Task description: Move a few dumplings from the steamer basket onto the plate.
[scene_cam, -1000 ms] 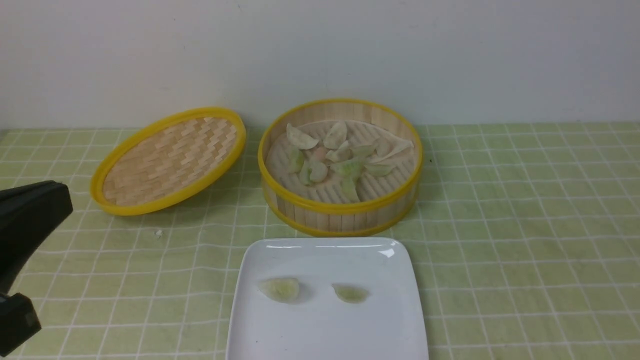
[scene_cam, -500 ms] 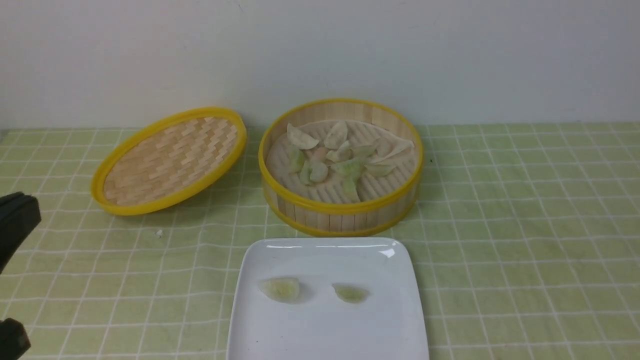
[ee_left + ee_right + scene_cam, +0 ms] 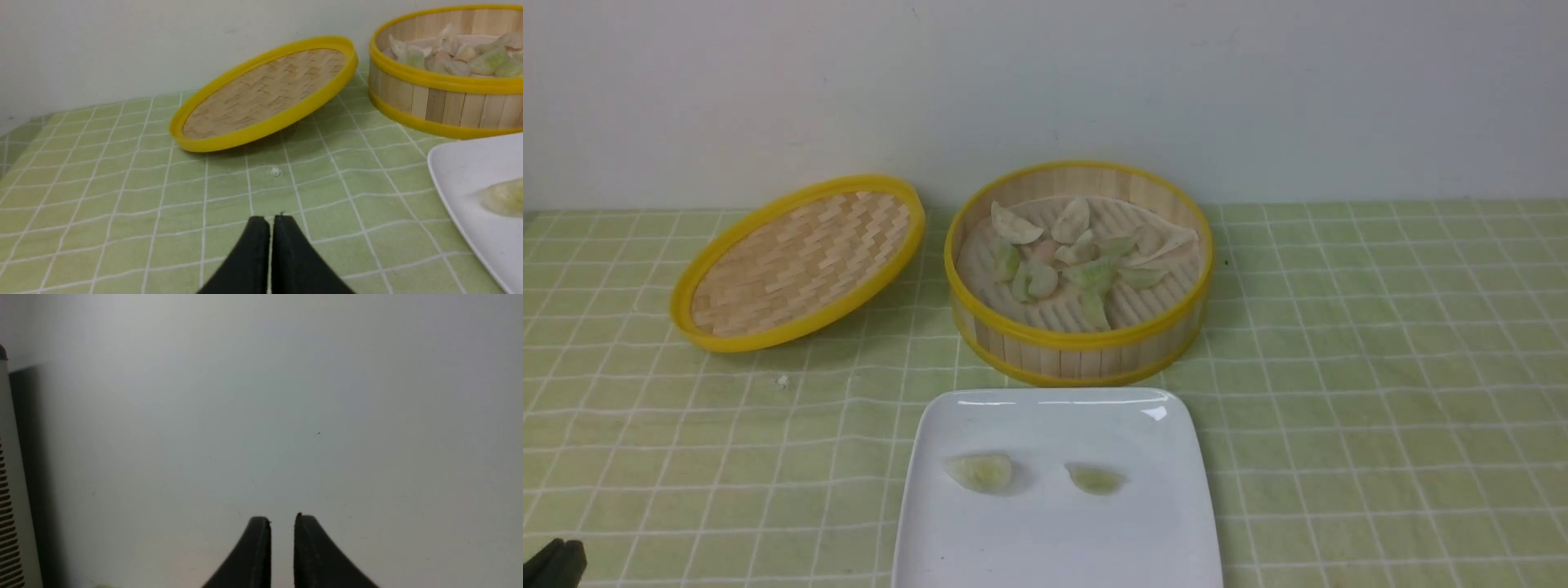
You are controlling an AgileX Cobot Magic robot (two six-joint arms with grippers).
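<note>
The steamer basket (image 3: 1078, 339) stands at the back centre with several dumplings (image 3: 1078, 261) heaped on its floor. The white plate (image 3: 1054, 539) lies in front of it and holds two dumplings, one on the left (image 3: 980, 472) and one on the right (image 3: 1096, 478). My left gripper (image 3: 271, 218) is shut and empty, low over the cloth, left of the plate (image 3: 470, 196) and apart from the basket (image 3: 445, 102). Only its dark tip (image 3: 556, 563) shows in the front view's bottom left corner. My right gripper (image 3: 282, 518) faces a bare wall, jaws slightly apart and empty.
The flat woven lid (image 3: 796, 261) leans tilted left of the basket, and also shows in the left wrist view (image 3: 261, 94). A small white crumb (image 3: 782, 380) lies on the green checked cloth in front of the lid. A wall rises behind the table.
My left gripper has drawn back and down toward the bottom left corner of the front view, almost out of it. The dumplings, basket, plate and lid have not moved.
</note>
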